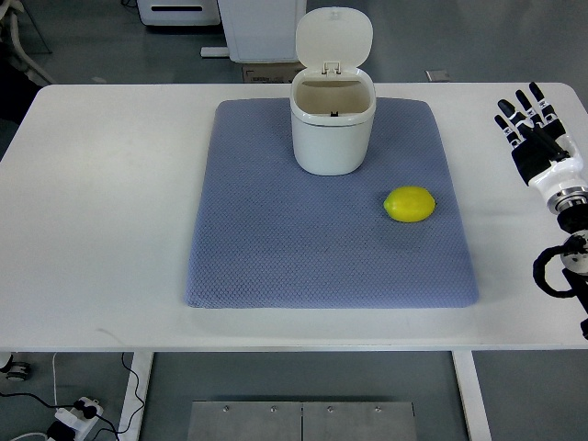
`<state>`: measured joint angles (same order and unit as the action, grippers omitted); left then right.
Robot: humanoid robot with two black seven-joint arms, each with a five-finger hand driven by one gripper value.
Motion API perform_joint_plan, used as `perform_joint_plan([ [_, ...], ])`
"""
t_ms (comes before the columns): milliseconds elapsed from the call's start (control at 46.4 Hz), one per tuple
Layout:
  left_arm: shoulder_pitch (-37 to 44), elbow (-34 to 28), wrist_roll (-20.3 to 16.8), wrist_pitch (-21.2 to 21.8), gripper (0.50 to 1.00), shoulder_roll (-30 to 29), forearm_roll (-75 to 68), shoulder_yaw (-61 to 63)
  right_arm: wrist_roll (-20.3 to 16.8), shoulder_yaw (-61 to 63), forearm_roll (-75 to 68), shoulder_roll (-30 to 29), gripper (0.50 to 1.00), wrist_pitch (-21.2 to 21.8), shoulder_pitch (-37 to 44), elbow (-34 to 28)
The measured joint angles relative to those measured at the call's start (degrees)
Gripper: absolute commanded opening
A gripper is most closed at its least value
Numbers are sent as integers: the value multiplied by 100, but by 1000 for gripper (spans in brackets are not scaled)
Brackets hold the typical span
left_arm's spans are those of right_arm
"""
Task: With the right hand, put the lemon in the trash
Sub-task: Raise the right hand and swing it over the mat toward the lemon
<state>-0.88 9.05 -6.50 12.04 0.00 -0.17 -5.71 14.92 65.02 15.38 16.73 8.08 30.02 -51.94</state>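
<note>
Reaching for the lemon (410, 204) is the step in hand, and nothing has been grasped yet. The right hand (537, 136) is held above the table near its right edge, fingers extended and roughly straight, holding nothing, well apart from the fruit. The lemon lies on the blue mat (276, 248), towards the mat's right edge and about midway along it, long axis running left to right. The trash bin (333, 129) stands near the mat's far edge, around its middle, lid (334, 39) flipped up and back so the mouth is clear.

To do this well, the hand should probably travel leftwards over the mat's right edge and come down onto the lemon from above, fingers closing across its short width rather than its pointed ends, since a rounded, smooth fruit may roll or squirt out of a shallow pinch. A wrapping grip seems safer. The lift then needs to clear the bin's rim, approaching from the near-right side so the raised lid is not knocked. The left arm is not visible.
</note>
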Motion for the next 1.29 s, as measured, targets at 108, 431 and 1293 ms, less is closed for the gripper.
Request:
perform_joint_plan([
  [108,-1,0,0,0,1000,0,0,0,-23,-32,0,50,1000,346,-12,-2],
  [431,-2,0,0,0,1000,0,0,-1,-121,-742,46,686,1000,315,87,-44],
  [1293,0,0,2,0,1000,0,0,0,12,-5669,848,2803,1000,-43,3147,-834],
])
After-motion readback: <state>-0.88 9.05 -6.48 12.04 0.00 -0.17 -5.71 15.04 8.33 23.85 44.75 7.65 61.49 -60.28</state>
